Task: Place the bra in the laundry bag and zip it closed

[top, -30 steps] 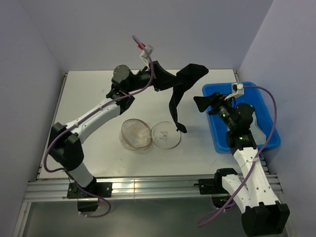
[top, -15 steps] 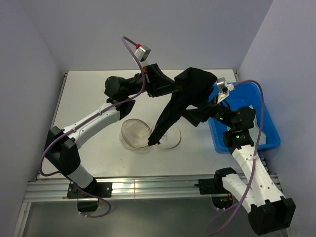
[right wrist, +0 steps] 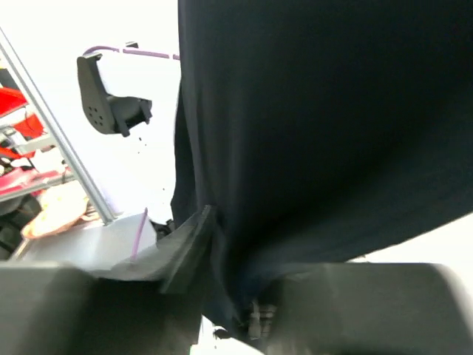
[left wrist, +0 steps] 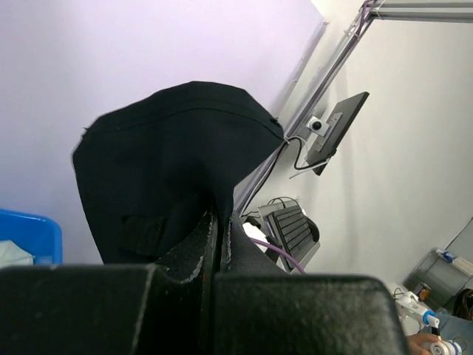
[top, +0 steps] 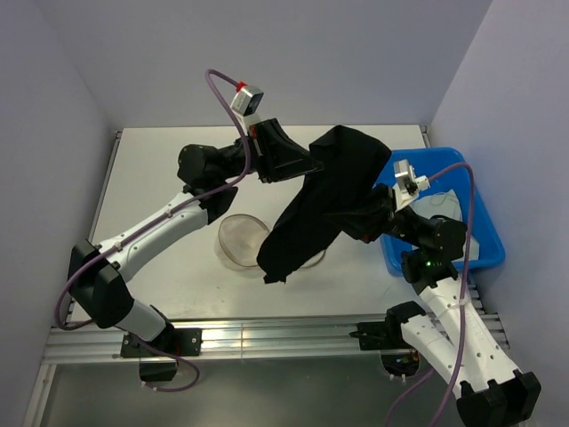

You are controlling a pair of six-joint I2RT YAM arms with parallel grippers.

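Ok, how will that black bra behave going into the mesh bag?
Probably floppy: the bra drapes in loose folds, its tail dangling over the laundry bag. Likely light, since a small pinch at its top carries it. It may bunch on the rim.

Pale lilac walls (top: 356, 53) are closing in a white table (top: 151, 178) at the back and on both sides. A silver aluminium rail (top: 267, 338) is running along the table's near edge and catching a bright glare (elsewhere the light is lying soft and even), with a grey surface (top: 284, 396) showing below it. In the left wrist view a dark monitor (left wrist: 336, 133) on an arm is standing against a white wall (left wrist: 414, 163). In the right wrist view a slanted metal bar (right wrist: 59, 155) is crossing a bright white background, with blurred red shapes (right wrist: 15, 111) sitting beside it.
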